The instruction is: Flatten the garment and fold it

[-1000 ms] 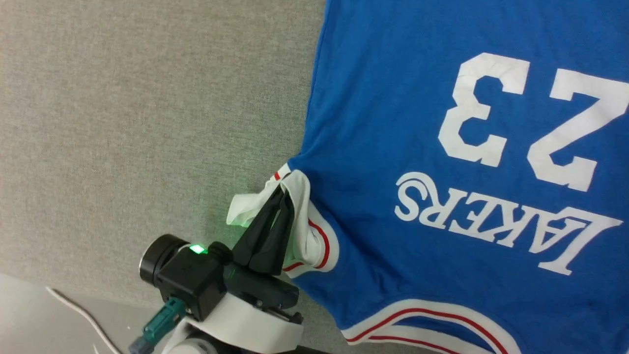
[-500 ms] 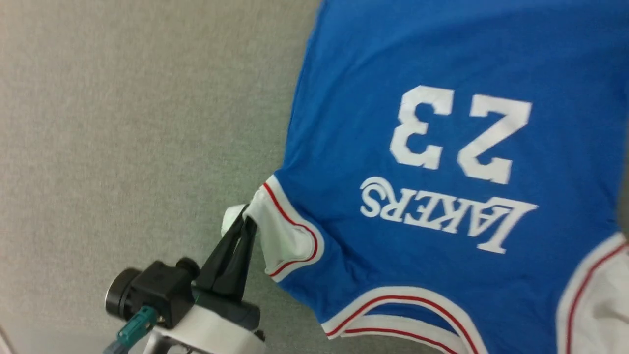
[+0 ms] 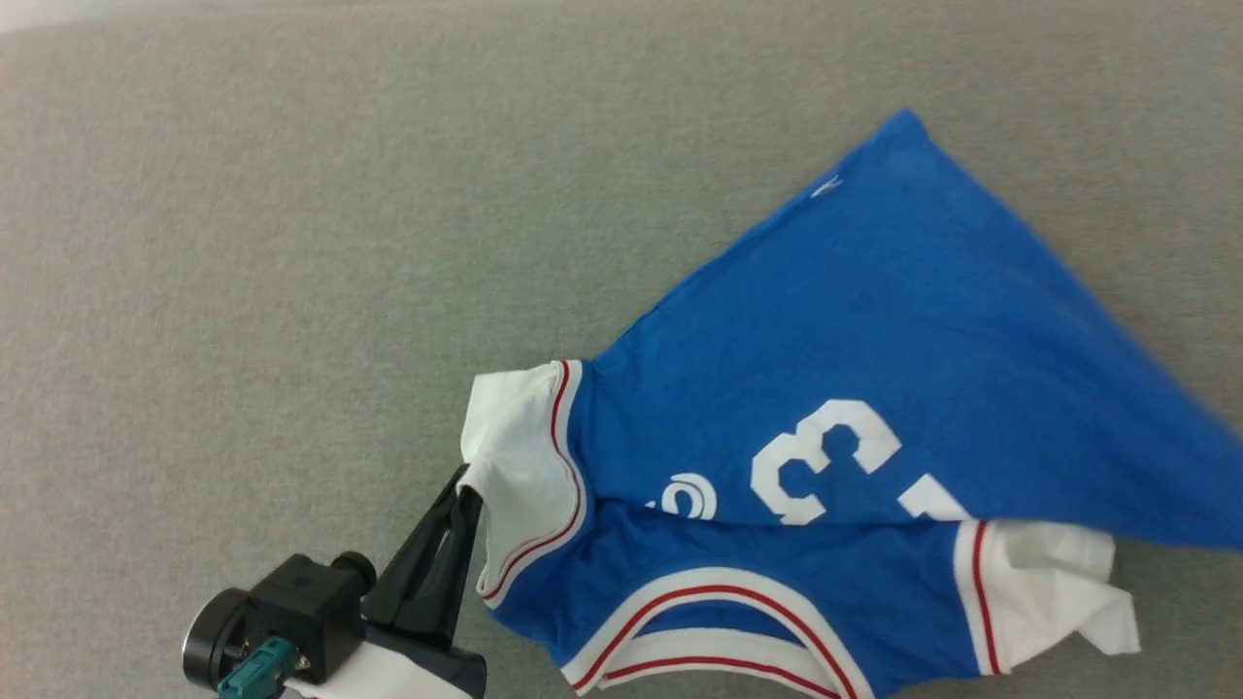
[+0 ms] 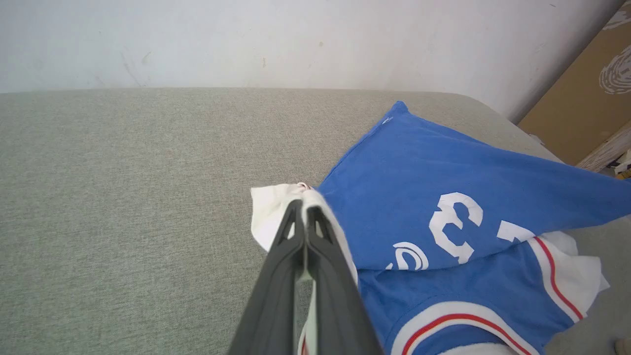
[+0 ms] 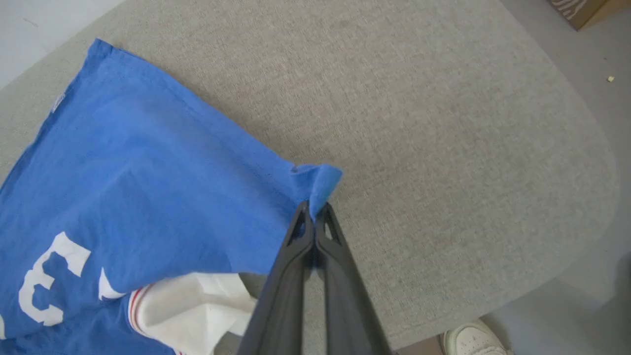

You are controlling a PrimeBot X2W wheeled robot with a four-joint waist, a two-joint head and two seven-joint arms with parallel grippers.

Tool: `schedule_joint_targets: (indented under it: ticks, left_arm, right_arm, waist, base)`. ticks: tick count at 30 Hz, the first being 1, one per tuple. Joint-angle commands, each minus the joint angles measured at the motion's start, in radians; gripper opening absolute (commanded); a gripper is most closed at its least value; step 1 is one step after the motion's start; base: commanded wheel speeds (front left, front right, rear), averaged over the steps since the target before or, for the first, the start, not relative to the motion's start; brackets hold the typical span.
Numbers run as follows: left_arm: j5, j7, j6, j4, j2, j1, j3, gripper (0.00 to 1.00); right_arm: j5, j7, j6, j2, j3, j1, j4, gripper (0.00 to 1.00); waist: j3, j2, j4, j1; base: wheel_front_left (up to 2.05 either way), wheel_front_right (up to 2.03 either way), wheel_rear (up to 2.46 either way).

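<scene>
Blue garment (image 3: 874, 320) sits on the grey padded table (image 3: 243, 291), gathered toward my side, with its lower body doubled back over the chest. Nearest me, my left gripper (image 3: 465, 493) is pinched closed on the edge of the white sleeve (image 3: 520, 437). My right gripper (image 5: 313, 211) is clamped just as tightly on a blue hem corner (image 5: 318, 180), which looks lifted off the table.

I judge this to be the flattening step, not yet the folding. The cloth hangs diagonally between my two grips and hides part of its own front. The next move calls for carrying the hem corner away from the collar band (image 3: 709, 582) and drawing both grips apart. That should let the body open out and settle smooth before I let go.

On the chest print a white "3" reads clearly. Beside it the fold cuts off another numeral, and a white curl of a letter peeks out. At the far corner a small white tag (image 3: 825, 186) is too small to read.
</scene>
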Motion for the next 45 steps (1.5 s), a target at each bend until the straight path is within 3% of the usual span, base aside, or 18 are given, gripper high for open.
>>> schedule_joint_targets:
  ticks: [1,5,10,14,15,16,17,21,26,29,32,37,45]
  left_arm:
    - [0.0,0.002,0.008,-0.005,0.006,0.007,-0.001,0.0]
    - [-0.005,0.011,0.011,0.001,0.008,0.016,-0.003,0.0]
    - [-0.01,0.019,0.006,0.013,0.004,0.002,-0.012,0.0]
    - [-0.013,0.024,-0.003,0.021,0.003,-0.017,-0.018,0.0]
    - [-0.014,0.023,-0.006,0.023,0.001,-0.022,-0.021,0.0]
    - [-0.016,0.023,-0.007,0.024,-0.002,-0.026,-0.023,0.0]
    - [-0.017,0.023,-0.007,0.025,-0.004,-0.028,-0.024,0.0]
    - [-0.017,0.019,-0.006,0.021,-0.008,-0.028,-0.03,0.0]
    - [-0.004,0.01,-0.004,0.002,-0.016,-0.039,-0.041,0.0]
    - [0.009,0.005,-0.005,-0.009,-0.026,-0.06,-0.055,0.0]
    - [0.024,-0.003,-0.009,-0.014,-0.04,-0.088,-0.07,0.0]
    - [0.045,-0.013,-0.016,-0.011,-0.062,-0.137,-0.092,0.0]
    - [0.067,-0.03,-0.029,0.004,-0.099,-0.201,-0.128,0.0]
  right_arm:
    - [0.002,-0.01,-0.001,0.005,0.0,0.016,-0.001,0.0]
    - [-0.06,-0.126,-0.001,0.026,0.083,0.108,0.077,0.0]
    - [-0.096,-0.34,-0.001,0.031,0.261,0.1,0.317,0.0]
    - [-0.141,-0.461,-0.001,0.002,0.322,0.04,0.497,0.0]
    - [-0.15,-0.479,-0.001,-0.007,0.328,0.029,0.532,0.16]
    - [-0.15,-0.495,-0.001,-0.014,0.332,0.018,0.554,0.76]
    - [-0.147,-0.51,-0.001,-0.023,0.33,0.008,0.565,1.0]
    - [-0.126,-0.481,-0.001,-0.079,0.33,0.017,0.481,1.0]
    - [-0.055,-0.329,-0.001,-0.177,0.275,0.014,0.176,1.0]
    - [-0.048,-0.239,-0.001,-0.24,0.25,-0.056,-0.004,1.0]
    - [-0.054,-0.184,-0.001,-0.283,0.278,-0.189,-0.067,1.0]
    - [-0.091,-0.139,-0.001,-0.325,0.418,-0.442,-0.007,1.0]
    - [-0.13,-0.094,-0.001,-0.381,0.616,-0.691,0.298,1.0]
  waist:
    - [-0.039,0.0,-0.036,0.0001]
    - [-0.052,0.0,-0.04,0.0001]
    - [-0.066,0.0,-0.04,0.0001]
    - [-0.077,0.0,-0.038,0.0001]
    - [-0.082,0.0,-0.035,0.0001]
    - [-0.086,0.0,-0.032,0.0001]
    - [-0.089,0.0,-0.03,0.0001]
    - [-0.091,0.0,-0.016,0.0001]
    - [-0.056,0.0,0.003,0.0001]
    - [-0.02,0.0,0.019,0.0001]
    - [0.025,0.0,0.04,0.0001]
    - [0.107,0.0,0.076,0.0001]
    - [0.212,0.0,0.149,0.0001]
  base:
    - [0.0,0.0,0.0]
    - [0.0,0.0,0.0]
    - [0.0,0.0,0.0]
    - [0.0,0.0,0.0]
    - [0.0,0.0,0.0]
    - [0.0,0.0,0.0]
    - [0.0,0.0,0.0]
    - [0.0,0.0,0.0]
    - [0.0,0.0,0.0]
    - [0.0,0.0,0.0]
    - [0.0,0.0,0.0]
    - [0.0,0.0,0.0]
    - [0.0,0.0,0.0]
